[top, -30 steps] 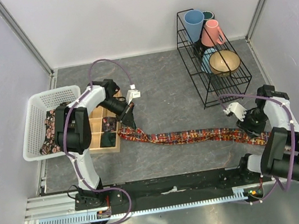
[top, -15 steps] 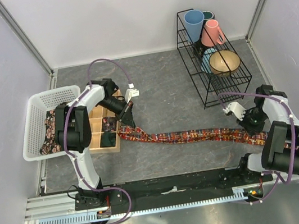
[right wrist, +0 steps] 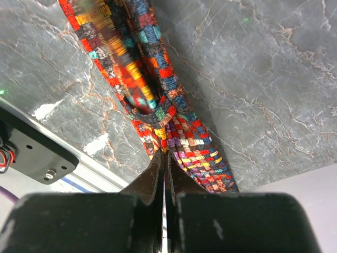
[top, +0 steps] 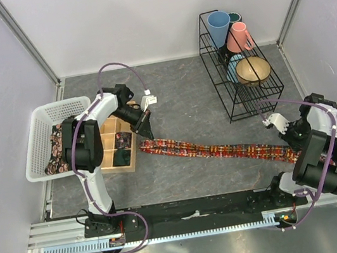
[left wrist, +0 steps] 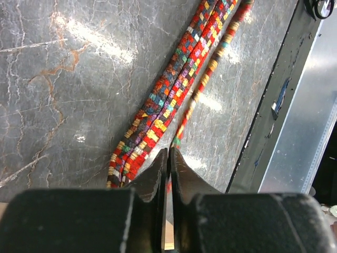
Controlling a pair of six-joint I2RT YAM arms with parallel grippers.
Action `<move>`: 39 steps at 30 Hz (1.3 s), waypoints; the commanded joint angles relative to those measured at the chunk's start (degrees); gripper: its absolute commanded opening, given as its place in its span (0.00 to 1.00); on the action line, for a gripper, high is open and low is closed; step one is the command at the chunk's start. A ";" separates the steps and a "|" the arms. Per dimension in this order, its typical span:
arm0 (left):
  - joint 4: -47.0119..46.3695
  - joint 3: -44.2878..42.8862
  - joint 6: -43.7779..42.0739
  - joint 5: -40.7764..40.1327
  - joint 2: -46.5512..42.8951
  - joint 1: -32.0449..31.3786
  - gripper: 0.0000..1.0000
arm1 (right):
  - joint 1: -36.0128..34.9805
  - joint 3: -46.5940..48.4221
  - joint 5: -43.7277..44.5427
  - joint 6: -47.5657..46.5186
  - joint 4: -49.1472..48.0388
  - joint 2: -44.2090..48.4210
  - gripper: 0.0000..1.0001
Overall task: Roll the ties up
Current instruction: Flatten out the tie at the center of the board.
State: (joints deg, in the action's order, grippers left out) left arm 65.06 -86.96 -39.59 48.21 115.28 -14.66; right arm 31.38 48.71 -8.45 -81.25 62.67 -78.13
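Observation:
One tie [top: 217,151], multicoloured with red, orange and yellow, lies stretched across the grey table from near the wooden tray [top: 128,165] to the right arm. My left gripper [top: 146,130] is at its left, narrow end. In the left wrist view the jaws [left wrist: 169,153] stand nearly together, pinching a thin edge of the tie [left wrist: 168,95]. My right gripper [top: 293,139] is at the wide end. In the right wrist view it [right wrist: 164,155] is shut on a fold of the tie [right wrist: 142,68]. More patterned ties [top: 53,150] lie in the white basket [top: 33,122].
The wooden tray has compartments with dark items in them, next to the basket at the left. A black wire rack [top: 260,96] with cups and a bowl stands at the back right. A black and metal rail [top: 195,215] runs along the near edge.
The right gripper closed on the tie's wide end and moved right. The left gripper moved slightly back, and the tie now lies straighter, its left end off the tray's edge.

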 commanded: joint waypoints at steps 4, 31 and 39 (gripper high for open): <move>-4.84 0.38 0.40 0.67 -3.66 -1.34 0.13 | 0.44 0.34 -0.08 -2.33 0.52 -1.06 0.00; -53.27 30.97 -11.21 -25.44 -19.75 -20.68 0.99 | 0.44 0.42 -1.31 -1.10 2.54 -0.01 0.00; -53.19 32.46 -13.49 -27.99 -17.64 -22.26 1.00 | 0.44 0.51 -1.31 -1.36 2.45 -0.36 0.00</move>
State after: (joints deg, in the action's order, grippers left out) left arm 13.91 -55.90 -51.75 22.06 97.12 -36.12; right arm 31.68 48.69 -8.69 -82.15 63.94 -78.91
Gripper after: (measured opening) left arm 0.992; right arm 0.006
